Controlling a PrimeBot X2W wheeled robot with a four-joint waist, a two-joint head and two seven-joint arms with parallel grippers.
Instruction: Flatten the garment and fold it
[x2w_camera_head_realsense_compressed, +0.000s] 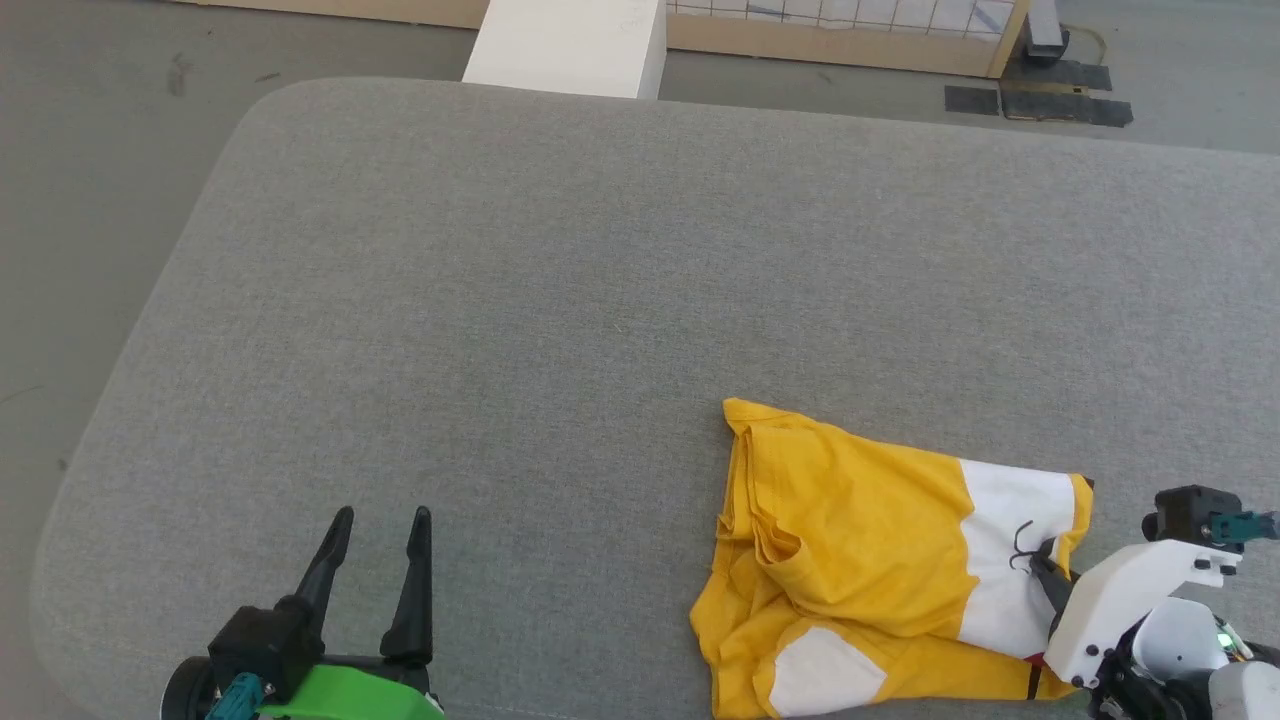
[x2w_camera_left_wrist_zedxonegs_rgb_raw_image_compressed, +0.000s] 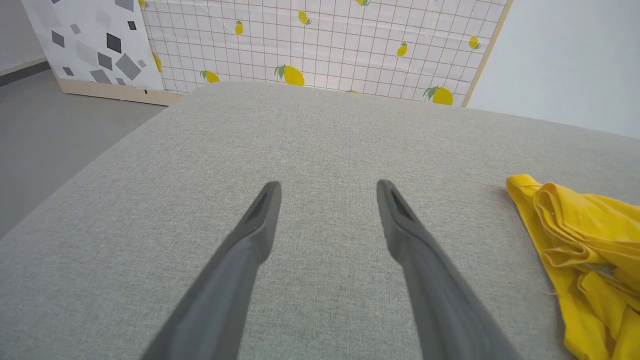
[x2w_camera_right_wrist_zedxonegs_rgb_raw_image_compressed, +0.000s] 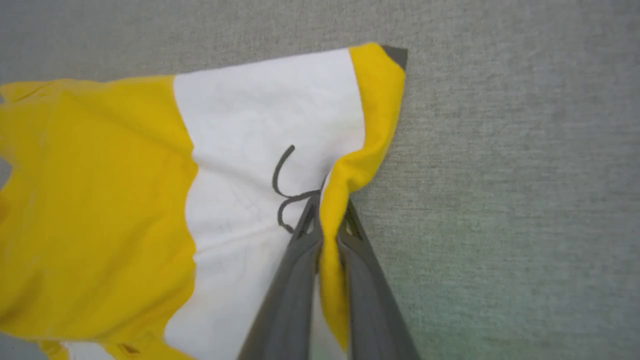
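- Down at the lower right of the head view, on the robot's side of the grey padded table (x2w_camera_head_realsense_compressed: 560, 300), the garment (x2w_camera_head_realsense_compressed: 860, 540) lies in a roughly folded bundle, rumpled mostly at its left end. It's yellow, the layers are flopped over each other, but much of it lies fairly smooth.
- The right gripper (x2w_camera_right_wrist_zedxonegs_rgb_raw_image_compressed: 330, 215) is squeezed narrow on a yellow edge fold, right beside the big white patch (x2w_camera_right_wrist_zedxonegs_rgb_raw_image_compressed: 260, 125) and its black squiggle (x2w_camera_right_wrist_zedxonegs_rgb_raw_image_compressed: 280, 180). There's fabric between the fingers, but I can't tell if it's one layer or several.
- The left gripper (x2w_camera_head_realsense_compressed: 382, 520) is spread wide with nothing in it, over bare table well to the left of the shirt.
- My read is that the shirt is already folded into a compact shape, and the right gripper is working on its right edge.
- To do this bit well, I'd draw that pinched edge outward and away from the rest, slow and low. That way the cloth smooths out instead of the whole bundle dragging along.
- One gripper alone will probably just tow the bundle. I'd bring the left gripper across to the bunched yellow corner on the bundle's far side and pinch there, so the shirt gets tensioned between the two.
- If the pinch has several layers, the pull won't smooth much. In that case I'd let go and re-grab a single edge.
- The shirt is close to the table's near edge, so I'd pull toward the open middle.
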